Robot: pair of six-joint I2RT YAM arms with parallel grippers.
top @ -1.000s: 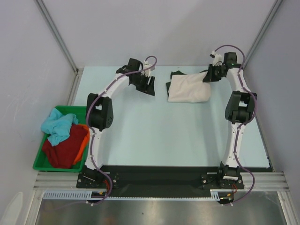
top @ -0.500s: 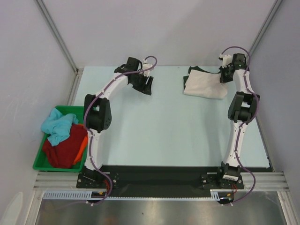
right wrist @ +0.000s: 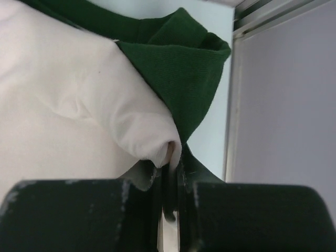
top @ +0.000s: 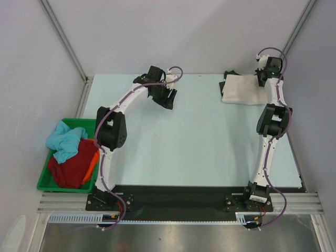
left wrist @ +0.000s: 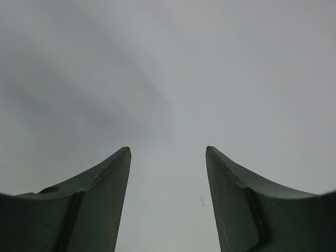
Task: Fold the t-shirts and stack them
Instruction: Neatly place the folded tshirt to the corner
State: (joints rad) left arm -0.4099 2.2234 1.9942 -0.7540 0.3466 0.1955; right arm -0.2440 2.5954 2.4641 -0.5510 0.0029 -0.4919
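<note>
A folded cream t-shirt (top: 240,90) lies on a dark green t-shirt (top: 230,75) at the far right of the table. My right gripper (top: 259,80) is shut on the right edge of this stack. In the right wrist view the jaws pinch the cream cloth (right wrist: 79,105) together with the green cloth (right wrist: 186,79), and the gripper (right wrist: 170,170) shows no gap. My left gripper (top: 169,98) hovers open over the bare far middle of the table, well left of the stack. Its fingers (left wrist: 100,194) hold nothing. More t-shirts, light blue (top: 64,140), dark red (top: 73,167) and orange (top: 93,157), sit in the bin.
A green bin (top: 44,184) stands off the table's left side. The right wall and its metal rail (right wrist: 252,16) are close beside the stack. The pale table (top: 184,142) stretches between the two arms.
My right gripper has dragged the cream and green stack right and toward the far right corner. The left gripper shifted slightly right and stays open.
</note>
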